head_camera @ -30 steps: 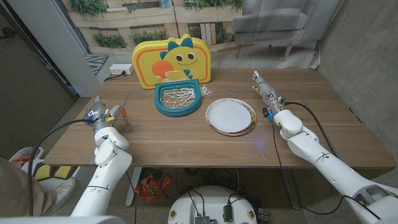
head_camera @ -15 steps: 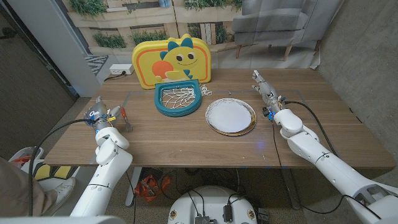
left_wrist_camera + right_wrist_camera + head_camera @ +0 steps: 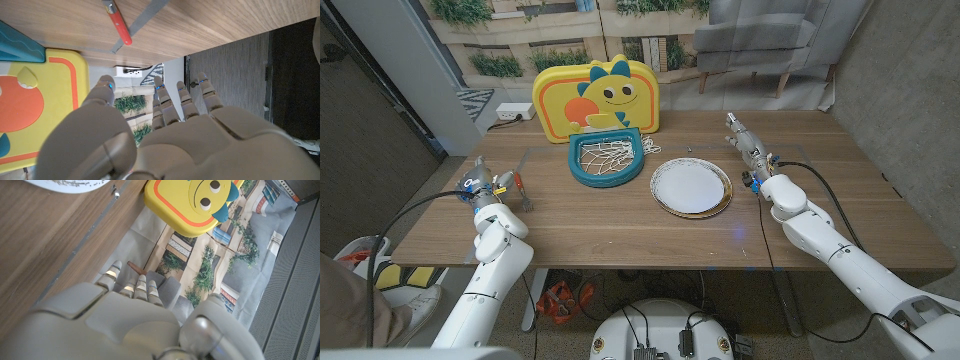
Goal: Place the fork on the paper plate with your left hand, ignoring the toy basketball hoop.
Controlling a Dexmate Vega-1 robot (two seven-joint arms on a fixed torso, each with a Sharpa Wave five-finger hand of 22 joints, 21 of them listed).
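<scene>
The fork [image 3: 522, 192], with a red handle and grey metal end, lies on the wooden table [image 3: 620, 225] near its left edge. In the left wrist view the fork [image 3: 120, 24] is just beyond my fingertips. My left hand [image 3: 477, 184] stands beside the fork, on the side towards the table's left edge, fingers stretched out and holding nothing; it also shows as my left hand [image 3: 165, 135]. The white paper plate [image 3: 690, 187] lies right of the table's middle. My right hand [image 3: 744, 143] stands right of the plate, fingers straight, empty.
A toy basketball hoop with a teal rim [image 3: 606, 161] and a yellow dinosaur backboard [image 3: 599, 95] stands between the fork and the plate, towards the back. The backboard [image 3: 197, 202] and the plate's rim [image 3: 75, 185] show past my right hand [image 3: 135, 322].
</scene>
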